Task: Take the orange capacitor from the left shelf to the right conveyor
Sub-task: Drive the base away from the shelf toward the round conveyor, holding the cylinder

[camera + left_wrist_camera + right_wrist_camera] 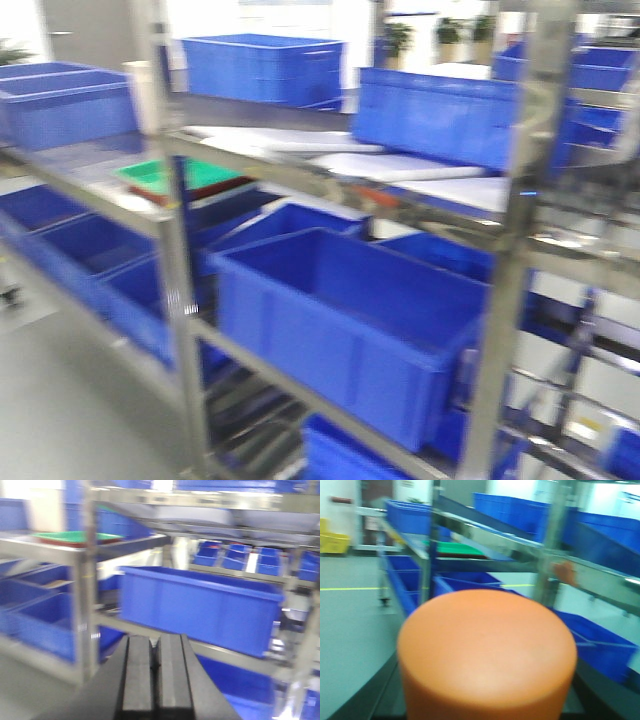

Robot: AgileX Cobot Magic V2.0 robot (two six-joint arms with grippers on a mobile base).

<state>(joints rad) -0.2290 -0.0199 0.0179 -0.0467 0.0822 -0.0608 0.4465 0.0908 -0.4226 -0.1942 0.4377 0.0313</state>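
**Orange capacitor** point(487, 650): sitting close against the right wrist camera, its rounded top filling the near view, clear of any surface.

**Right gripper** point(485, 712): showing only as dark edges low on either side of the capacitor, and clasping it between them.

**Left gripper** point(155, 650): hanging in the near foreground, its dark pads pressing together with nothing between them.

**Left shelf** point(175, 250): its steel frame is standing beyond both grippers, carrying blue bins point(350, 320) on several levels and a green tray point(175, 175) on the upper level, far left.

All three views are showing blur.
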